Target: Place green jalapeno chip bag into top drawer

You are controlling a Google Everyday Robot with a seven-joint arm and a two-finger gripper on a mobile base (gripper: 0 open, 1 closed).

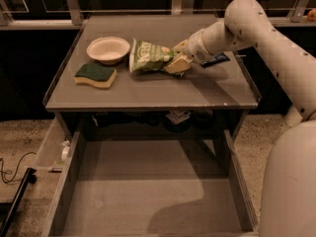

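**Bag on tabletop, gripper at its right end**

Bag (149,56): green, crinkly, white lettering, small red-orange spot near its right end. It lies flat on the table (148,92), about mid-width and toward the rear, its long axis running left to right.

Gripper (177,56): at the bag's right end and in contact with it, low over the tabletop. Pinching or spread: cannot tell.

Arm (237,26): white, reaching in from the right.

Bowl (108,49): pale, just left of the bag. Sponge (96,75): green top, yellow body, in front of the bowl. Blue packet (217,59): right of the gripper, partly hidden by the arm.

Drawer (148,191): pulled out below the table's front edge, wide, shallow, grey, bottom bare. Pale side tray (49,149): at its left.
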